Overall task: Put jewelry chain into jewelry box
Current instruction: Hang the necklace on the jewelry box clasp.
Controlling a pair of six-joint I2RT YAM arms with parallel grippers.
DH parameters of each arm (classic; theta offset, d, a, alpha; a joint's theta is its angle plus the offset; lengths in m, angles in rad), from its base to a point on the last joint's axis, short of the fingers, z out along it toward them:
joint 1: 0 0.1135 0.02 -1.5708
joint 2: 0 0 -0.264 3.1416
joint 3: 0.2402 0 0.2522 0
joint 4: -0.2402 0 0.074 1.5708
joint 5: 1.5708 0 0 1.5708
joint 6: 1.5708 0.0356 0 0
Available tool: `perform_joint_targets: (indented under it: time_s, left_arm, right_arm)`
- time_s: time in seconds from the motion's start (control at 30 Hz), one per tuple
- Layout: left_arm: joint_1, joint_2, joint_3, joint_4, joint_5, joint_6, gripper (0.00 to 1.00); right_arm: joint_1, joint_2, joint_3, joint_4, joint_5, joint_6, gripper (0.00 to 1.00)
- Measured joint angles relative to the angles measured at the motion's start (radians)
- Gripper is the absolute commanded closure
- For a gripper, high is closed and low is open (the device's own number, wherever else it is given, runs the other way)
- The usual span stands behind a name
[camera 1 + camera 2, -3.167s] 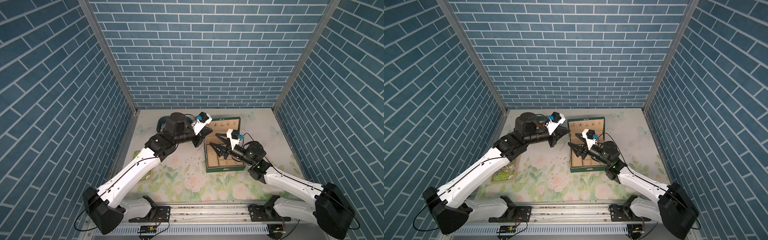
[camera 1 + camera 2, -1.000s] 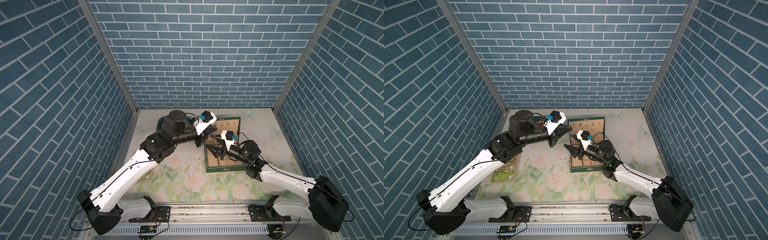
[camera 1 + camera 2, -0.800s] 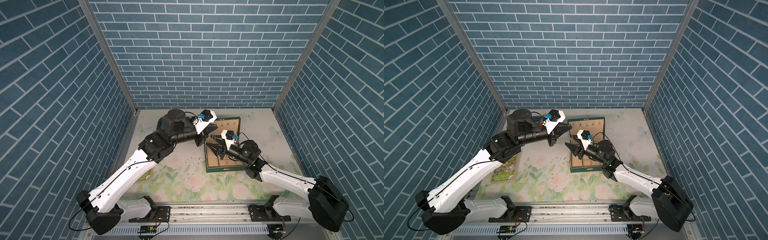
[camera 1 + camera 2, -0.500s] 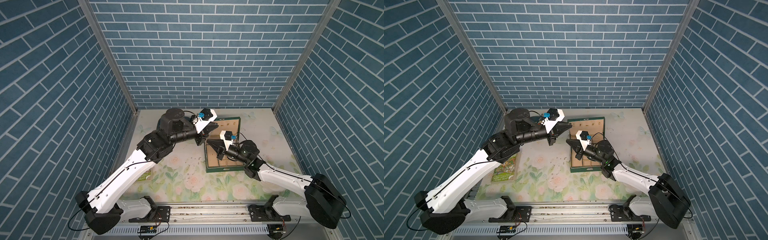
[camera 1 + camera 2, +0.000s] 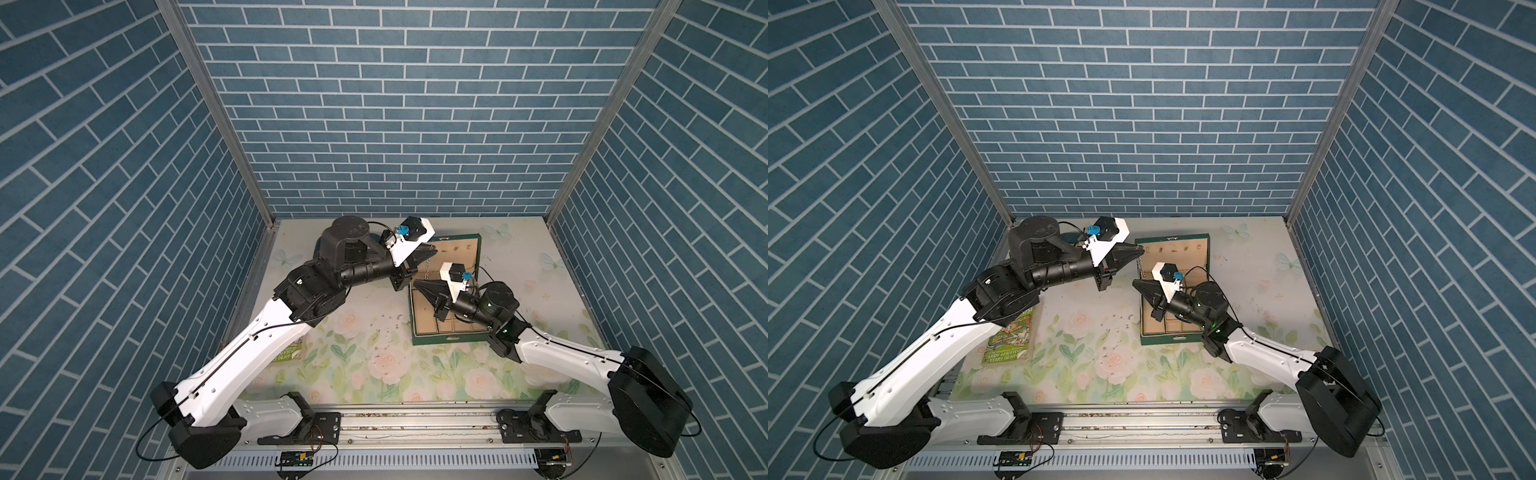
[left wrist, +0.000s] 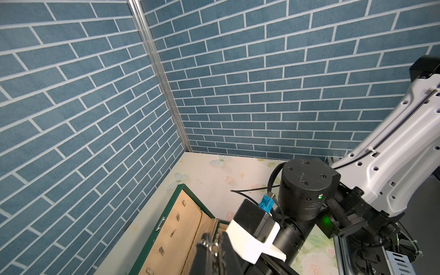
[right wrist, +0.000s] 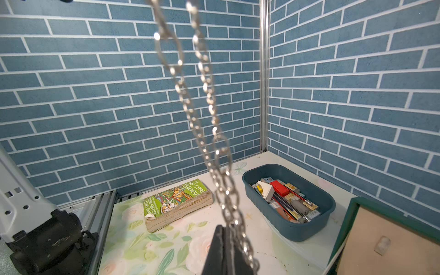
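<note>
The bench [image 5: 540,266], under its flowered cover, carries the jewelry box [image 5: 1167,338] right of its middle. The lid is thrown back and the beige compartments are exposed, so the opening part of the job looks done. The compartments that show past the right arm hold no chain, so the placing itself is not yet done. Above the box's left edge the left gripper [image 5: 1138,249] is pressed together on the top of the jewelry chain [image 5: 1142,266]; the left wrist view shows links bunched at its tip. From there the chain hangs in the air as a doubled strand, clear of the bench, roughly over the rim where lid meets base. Whether it hangs inside or just outside that rim I cannot tell. Just below, the right gripper [image 5: 1136,282] has its jaws fully together at the strand's lower part. In the right wrist view the links run down against its tip, but whether any link is actually caught between the jaws cannot be told. What seems left: carry the strand over a compartment, lower it in, and let go.
</note>
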Motion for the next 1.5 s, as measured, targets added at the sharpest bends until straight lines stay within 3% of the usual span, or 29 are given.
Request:
perform_joint_targets:
  time_s: [0.1, 0.33, 0.6, 1.23, 1.5]
  left_arm:
    - [-0.002, 0.0, 0.0, 0.0, -0.004, 0.0, 1.0]
    - [-0.003, 0.001, 0.011, 0.0, -0.011, 0.003, 1.0]
    - [-0.008, 0.002, 0.03, 0.0, -0.014, 0.006, 1.0]
    - [-0.017, 0.013, 0.059, -0.01, -0.031, 0.019, 1.0]
    - [-0.032, 0.015, 0.076, -0.026, -0.032, 0.023, 1.0]
  right_arm:
    - [0.0, -0.001, 0.0, 0.0, 0.0, 0.0, 0.92]
    - [0.0, -0.007, -0.001, -0.001, 0.001, 0.0, 0.68]
    - [0.0, -0.029, -0.024, -0.003, 0.008, 0.0, 0.58]
    - [0.001, -0.214, -0.13, -0.114, 0.023, -0.012, 0.56]
    - [0.002, -0.223, -0.138, -0.125, 0.05, -0.012, 0.55]
